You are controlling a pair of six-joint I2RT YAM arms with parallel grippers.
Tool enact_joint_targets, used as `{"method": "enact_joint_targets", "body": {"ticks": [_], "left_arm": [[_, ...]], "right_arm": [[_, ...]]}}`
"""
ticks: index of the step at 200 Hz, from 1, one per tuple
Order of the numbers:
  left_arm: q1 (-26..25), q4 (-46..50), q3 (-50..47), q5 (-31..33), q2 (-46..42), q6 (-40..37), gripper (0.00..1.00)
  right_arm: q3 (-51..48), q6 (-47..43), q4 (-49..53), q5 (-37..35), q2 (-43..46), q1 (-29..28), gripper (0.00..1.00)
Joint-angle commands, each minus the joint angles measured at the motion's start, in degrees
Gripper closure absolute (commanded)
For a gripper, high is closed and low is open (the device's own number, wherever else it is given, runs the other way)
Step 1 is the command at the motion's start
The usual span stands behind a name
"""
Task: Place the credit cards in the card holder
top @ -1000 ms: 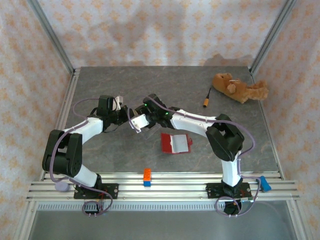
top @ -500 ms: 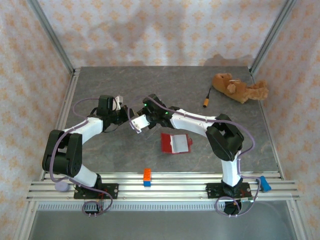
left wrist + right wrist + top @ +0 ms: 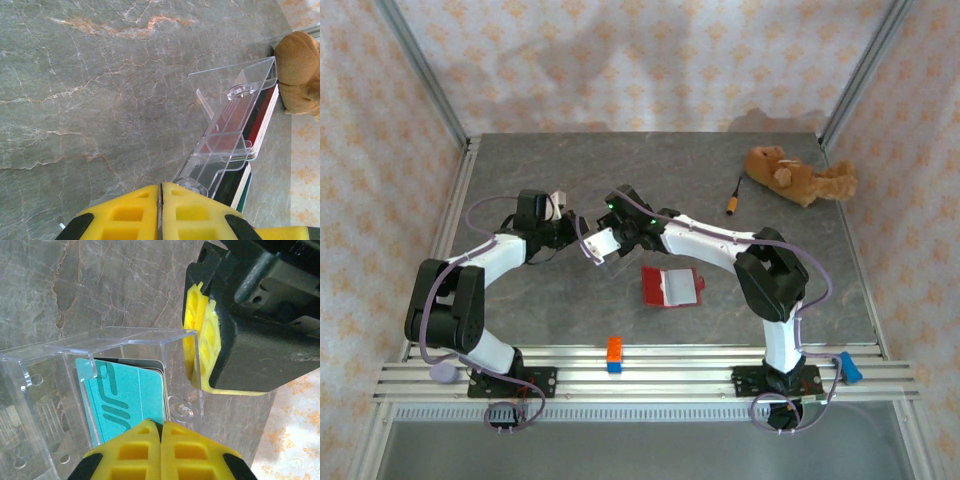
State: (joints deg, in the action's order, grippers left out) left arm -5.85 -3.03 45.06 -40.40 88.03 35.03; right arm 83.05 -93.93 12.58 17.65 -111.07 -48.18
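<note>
top external view: the red card holder (image 3: 672,286) lies unfolded on the grey table (image 3: 740,160), pale inside up, just nearer the front edge than the spot where the two arms meet. both arms reach in left of the table's middle, with the clear tray (image 3: 599,244) between them. a brown plush toy (image 3: 798,176) lies toward the far right corner, well apart, and an orange-and-blue block (image 3: 615,354) rests on the rail at the near edge.

left wrist view: the left gripper (image 3: 161,192) has its yellow fingers (image 3: 125,215) drawn together to a hairline gap, and the tray's near end comes right up to them. it seems to be pinching a thin wall of the tray, though the fingers hide the contact itself. the tray stands tilted on its long edge, and the credit cards (image 3: 261,125) are stacked against it, showing white, red, black and green edges.

right wrist view: the right gripper (image 3: 161,432) is closed all the way, fingertips pressed together at the near edge of the teal card (image 3: 131,392), which sits on top of the stack within the tray's walls. whether the tips have hold of that card i cannot tell. the left gripper's yellow pad sits against the tray's corner wall.
</note>
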Motion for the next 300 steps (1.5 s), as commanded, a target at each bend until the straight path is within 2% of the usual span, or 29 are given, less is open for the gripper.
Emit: {"method": "enact_joint_targets", "body": {"ticks": [1, 18, 128, 162, 232, 300], "left_arm": [[-0.14, 4.08, 0.64, -1.42, 1.53, -0.49, 0.89], [-0.13, 4.17, 0.73, -1.43, 1.62, -0.47, 0.89], [0.44, 6.44, 1.87, -1.48, 0.35, -1.84, 0.89], [0.60, 7.42, 3.63, -1.18, -0.83, -1.76, 0.87], [0.60, 6.28, 3.10, -1.63, -0.23, -0.90, 0.87], [0.62, 6.10, 3.52, -1.70, 0.64, -1.00, 0.86]], "right_arm": [[3.07, -0.46, 4.87, 1.04, 0.71, 0.57, 0.94], [4.55, -0.44, 7.26, 1.32, 0.07, 0.55, 1.00], [3.60, -2.72, 20.40, 1.26, 5.21, 0.63, 1.00], [0.40, -3.80, 16.80, 1.18, 5.74, 0.63, 1.00], [2.22, -3.55, 16.16, 0.46, 1.76, 0.56, 1.00], [3.62, -3.63, 17.00, -0.18, -0.14, 0.24, 0.93]]}}
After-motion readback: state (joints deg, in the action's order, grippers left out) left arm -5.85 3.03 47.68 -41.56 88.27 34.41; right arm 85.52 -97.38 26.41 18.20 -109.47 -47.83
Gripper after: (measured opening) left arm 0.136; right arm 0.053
